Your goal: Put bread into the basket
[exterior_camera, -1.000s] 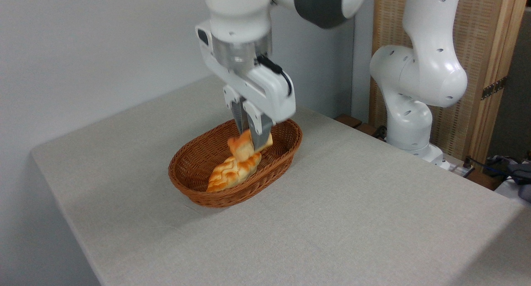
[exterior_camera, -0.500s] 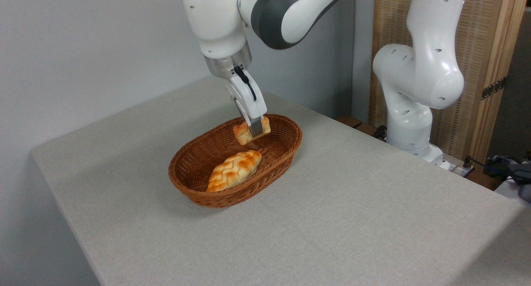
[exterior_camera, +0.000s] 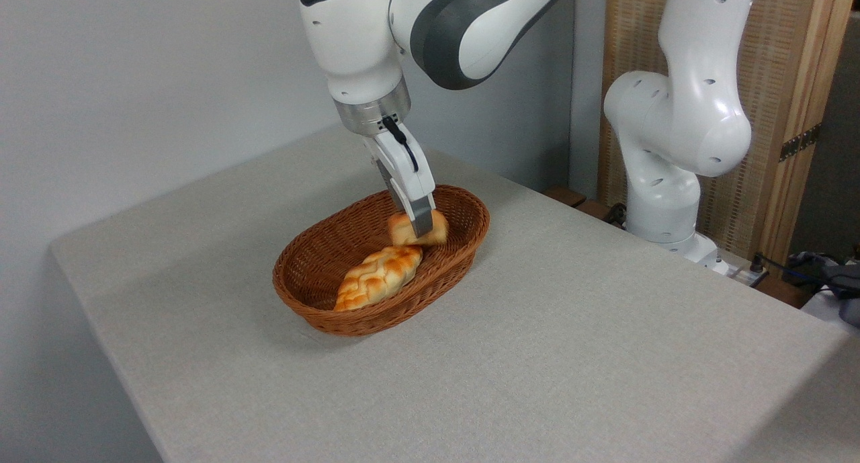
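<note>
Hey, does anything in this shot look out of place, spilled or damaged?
Nothing stands out. The basket sits upright on the table, the braided loaf lies inside it, and the gripper is releasing the bun low in the basket's far end.

White rounded arm [exterior_camera: 678, 120] with dark grey joint bands, silver wrist ring (black cable looped below it), grey-tipped end effector [exterior_camera: 420, 224].

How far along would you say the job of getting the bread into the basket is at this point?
Nearly done. The bun is down inside the basket, at its far end above the braided loaf, so the carrying is over. The hand is opening to release the bun. What remains is to finish letting go and lift clear.
</note>
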Tool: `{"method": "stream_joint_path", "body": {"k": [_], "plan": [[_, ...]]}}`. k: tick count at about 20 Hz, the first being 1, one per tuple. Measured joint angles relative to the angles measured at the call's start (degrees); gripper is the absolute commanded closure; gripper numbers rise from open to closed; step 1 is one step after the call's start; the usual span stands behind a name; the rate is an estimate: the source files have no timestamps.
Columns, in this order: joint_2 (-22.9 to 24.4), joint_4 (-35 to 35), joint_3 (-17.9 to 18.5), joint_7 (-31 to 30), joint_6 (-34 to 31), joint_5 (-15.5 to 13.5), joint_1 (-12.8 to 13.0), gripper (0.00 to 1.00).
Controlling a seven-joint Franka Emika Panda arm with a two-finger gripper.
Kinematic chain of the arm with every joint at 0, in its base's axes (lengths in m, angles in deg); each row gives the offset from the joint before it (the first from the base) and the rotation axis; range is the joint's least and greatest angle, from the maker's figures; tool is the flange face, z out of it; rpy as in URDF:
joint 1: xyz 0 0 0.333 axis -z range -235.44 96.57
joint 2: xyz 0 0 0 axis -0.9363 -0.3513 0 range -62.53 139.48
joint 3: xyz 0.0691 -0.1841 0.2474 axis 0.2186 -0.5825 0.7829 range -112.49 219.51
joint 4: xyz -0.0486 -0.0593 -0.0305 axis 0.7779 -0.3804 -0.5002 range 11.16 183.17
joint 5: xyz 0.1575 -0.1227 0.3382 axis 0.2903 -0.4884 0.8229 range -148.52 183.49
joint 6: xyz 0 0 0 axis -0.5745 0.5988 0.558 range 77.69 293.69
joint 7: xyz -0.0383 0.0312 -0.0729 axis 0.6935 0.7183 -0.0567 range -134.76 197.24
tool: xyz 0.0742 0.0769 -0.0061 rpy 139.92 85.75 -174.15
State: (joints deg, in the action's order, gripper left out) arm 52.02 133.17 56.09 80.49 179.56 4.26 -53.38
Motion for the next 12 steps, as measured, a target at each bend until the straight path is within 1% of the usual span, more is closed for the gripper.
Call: {"method": "stream_joint_path", "body": {"k": [5, 7, 10, 12], "plan": [[0.04, -0.03, 0.07, 0.0, 1.79, 0.15, -0.15, 0.0], [0.13, -0.9, 0.12, 0.0, 3.03, 1.57, -0.54, 0.0], [0.22, -4.53, 0.45, 0.0, 3.32, 2.39, -1.33, 0.0], [-0.01, -7.99, 0.83, -0.05, 3.34, 2.58, -2.42, 0.0]]}}
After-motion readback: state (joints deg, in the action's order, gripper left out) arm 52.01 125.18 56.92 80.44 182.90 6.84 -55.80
